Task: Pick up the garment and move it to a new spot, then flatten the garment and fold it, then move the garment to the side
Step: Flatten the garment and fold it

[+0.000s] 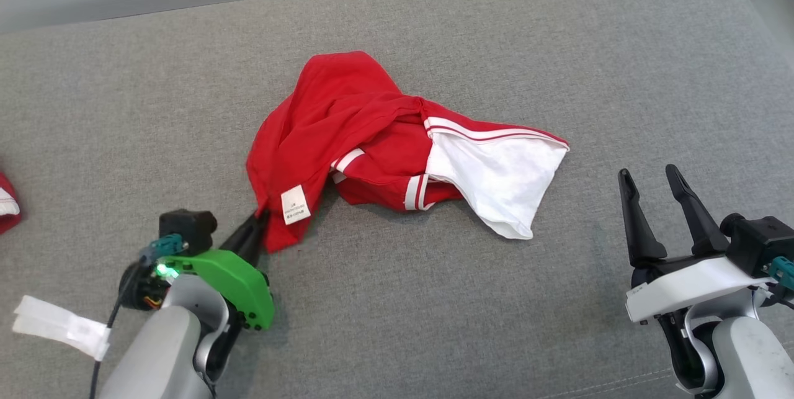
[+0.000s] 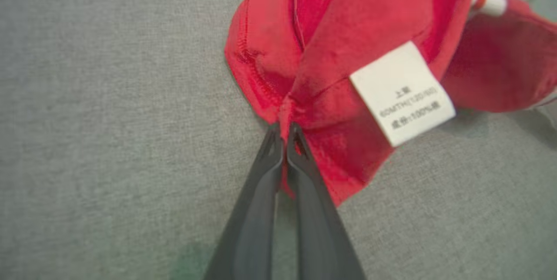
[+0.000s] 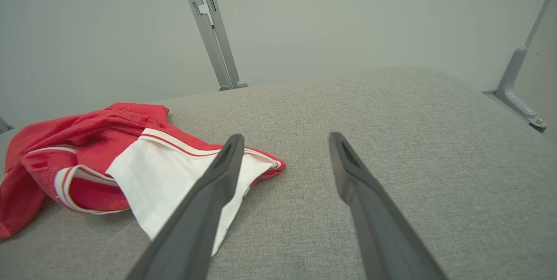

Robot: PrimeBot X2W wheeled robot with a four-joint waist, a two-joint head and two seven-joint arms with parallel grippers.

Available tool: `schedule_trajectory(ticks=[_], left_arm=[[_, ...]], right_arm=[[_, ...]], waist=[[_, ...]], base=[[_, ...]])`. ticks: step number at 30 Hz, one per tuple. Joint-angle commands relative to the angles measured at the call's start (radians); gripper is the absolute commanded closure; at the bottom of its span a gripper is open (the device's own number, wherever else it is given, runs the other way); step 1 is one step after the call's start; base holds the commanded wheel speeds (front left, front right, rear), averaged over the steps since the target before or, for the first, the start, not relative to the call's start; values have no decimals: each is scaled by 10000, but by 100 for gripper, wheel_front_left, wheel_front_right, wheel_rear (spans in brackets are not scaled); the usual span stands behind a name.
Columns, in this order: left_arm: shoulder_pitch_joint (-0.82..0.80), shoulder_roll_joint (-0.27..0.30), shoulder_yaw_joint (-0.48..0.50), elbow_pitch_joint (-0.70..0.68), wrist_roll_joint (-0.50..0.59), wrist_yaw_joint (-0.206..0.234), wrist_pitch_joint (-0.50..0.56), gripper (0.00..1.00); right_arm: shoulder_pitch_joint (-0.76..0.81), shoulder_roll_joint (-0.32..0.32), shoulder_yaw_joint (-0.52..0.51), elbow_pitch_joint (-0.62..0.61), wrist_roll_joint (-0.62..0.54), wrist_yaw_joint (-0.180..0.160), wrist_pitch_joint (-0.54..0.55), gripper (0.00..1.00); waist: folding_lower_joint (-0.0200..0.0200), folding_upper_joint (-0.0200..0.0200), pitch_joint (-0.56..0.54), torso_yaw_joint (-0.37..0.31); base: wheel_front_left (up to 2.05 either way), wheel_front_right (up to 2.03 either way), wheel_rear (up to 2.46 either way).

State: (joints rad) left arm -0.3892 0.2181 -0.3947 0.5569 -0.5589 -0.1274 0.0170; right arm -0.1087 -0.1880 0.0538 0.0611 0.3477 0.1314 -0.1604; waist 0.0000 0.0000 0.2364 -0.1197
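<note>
Garment (image 1: pixel 347 132), red with white trim, lies crumpled near the middle of the grey padded surface (image 1: pixel 527 33).

At the far left edge of the head view a scrap of red-and-white cloth (image 1: pixel 7 203) pokes in, well apart from the pile. Below it, a white strip (image 1: pixel 59 326) lies against the black cable (image 1: pixel 102 349) of the left arm; I cannot tell whether it is fastened to it.

Next comes the left gripper (image 2: pixel 284 129), green-cased, low over the surface. Its two dark fingers are pressed together and pinch a thin fold at the garment's near left corner, with red cloth showing between the tips. Just right of the pinch a white care label (image 2: pixel 402 92) lies face up, its print readable in the left wrist view.

Further right the red folds bunch up, showing two white-striped cuffs (image 1: pixel 414 191). Beyond them a white panel (image 1: pixel 496 175) fans out flat, edged along its top with red and white stripes.

Right gripper (image 1: pixel 648 170) stands apart from the cloth at the lower right, fingers spread wide with nothing between them.

Behind the surface a grey metal post (image 3: pixel 213 32) rises, and a bracket (image 3: pixel 518 92) sits off the right edge.
</note>
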Motion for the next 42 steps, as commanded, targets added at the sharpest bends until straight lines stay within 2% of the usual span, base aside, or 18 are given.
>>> schedule_trajectory(ticks=[1, 3, 5, 8, 15, 18, 22, 29, 30, 31, 32, 33, 42], left_arm=[[-389, 298, 60, -184, 413, 145, -670, 100], [-472, 371, 87, -291, 594, 277, -1056, 100], [-674, 588, 180, -578, 1082, 628, -1844, 100], [-956, 902, 248, -1204, 1768, 1110, -2488, 100], [188, 1464, -184, -2929, 3148, 1850, -2775, 100], [968, 1484, -514, -3440, 3717, 2153, -2807, 100], [1634, 1205, -1044, -3671, 4323, 2183, -2816, 100], [1912, 454, -1866, -2724, 4788, 1683, -2803, 100], [1907, 335, -1844, -2663, 4722, 1652, -2800, 93], [1921, 230, -1772, -2603, 4648, 1646, -2797, 67], [1945, 144, -1710, -2545, 4599, 1637, -2797, 7], [1957, 46, -1636, -2543, 4572, 1623, -2798, 0], [2356, -443, -418, -3505, 4043, 1693, -2799, 0]], right_arm=[[-128, -16, -28, 33, 87, -14, -68, 0], [-115, -38, -33, 48, 103, -14, -30, 0], [-104, -54, -63, 50, 137, -14, 3, 0], [-45, -67, -123, 55, 168, -14, 49, 0], [46, -84, -111, 34, 240, -14, 158, 0], [140, -96, -218, 3, 264, -14, 160, 0], [156, -135, -323, -83, 241, -14, 244, 0], [9, -236, -402, -255, 150, -14, 448, 0], [12, -244, -418, -277, 141, -14, 463, 0], [20, -252, -436, -315, 132, -14, 501, 0], [37, -260, -455, -340, 126, -14, 516, 0], [60, -262, -475, -376, 117, -14, 544, 0], [181, -78, -647, -537, -6, -14, 506, 0]], waist=[[0, 0, -25, 51], [0, 0, -37, 82], [0, 0, -70, 158], [0, 0, -140, 311], [0, 0, -163, 506], [0, 0, -72, 628], [0, 0, 58, 838], [0, 0, 104, 1068], [0, 0, 93, 1081], [0, 0, 87, 1094], [0, 0, 80, 1109], [0, 0, 80, 1123], [0, 0, -61, 1165]], base=[[0, 0, 0], [0, 0, 0], [0, 0, 0], [0, 0, 0], [0, 0, 0], [0, 0, 0], [0, 0, 0], [0, 0, 0], [0, 0, 0], [0, 0, 0], [0, 0, 0], [0, 0, 0], [0, 0, 0]])
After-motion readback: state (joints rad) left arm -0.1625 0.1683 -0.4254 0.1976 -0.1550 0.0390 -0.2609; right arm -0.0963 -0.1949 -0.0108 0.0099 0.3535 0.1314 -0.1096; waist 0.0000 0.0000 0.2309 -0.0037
